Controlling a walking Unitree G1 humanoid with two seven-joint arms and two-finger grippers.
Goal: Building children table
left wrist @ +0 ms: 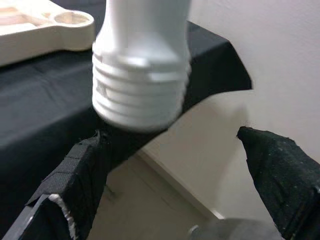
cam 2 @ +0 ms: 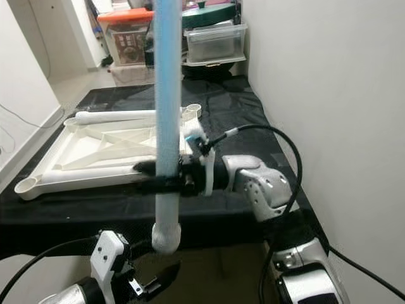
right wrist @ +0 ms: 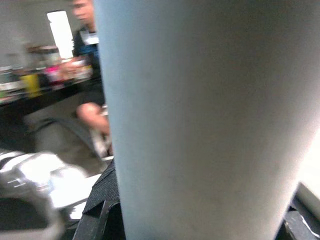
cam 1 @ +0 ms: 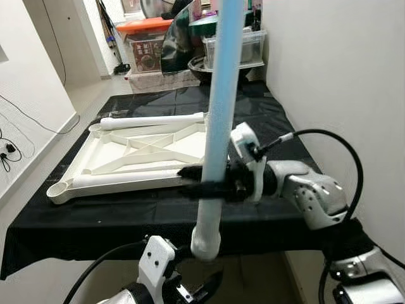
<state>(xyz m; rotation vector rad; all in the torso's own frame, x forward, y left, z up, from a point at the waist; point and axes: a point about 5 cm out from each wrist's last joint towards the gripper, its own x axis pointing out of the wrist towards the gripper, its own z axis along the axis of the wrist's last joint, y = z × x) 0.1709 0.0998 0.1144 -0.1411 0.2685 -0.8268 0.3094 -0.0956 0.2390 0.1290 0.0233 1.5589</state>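
A long pale-blue table leg (cam 1: 221, 95) stands upright in front of me, with my right gripper (cam 1: 205, 180) shut around its lower part. Its white threaded end (left wrist: 142, 85) hangs past the table's front edge. Just below that end is my left gripper (left wrist: 175, 175), open, its two black fingers (left wrist: 75, 180) spread to either side without touching it. The white children's tabletop (cam 1: 126, 158) lies upside down on the black-covered table (cam 1: 76, 221), ribs showing, with a round corner socket (cam 1: 58, 188) at its near left. The leg blocks most of the right wrist view.
A white wall (cam 1: 342, 63) runs close along the right side of the table. Plastic storage boxes, one with an orange lid (cam 1: 149, 28), stand behind it. Cables (cam 1: 9, 152) hang down the wall at the left. A person (right wrist: 85, 30) shows in the right wrist view.
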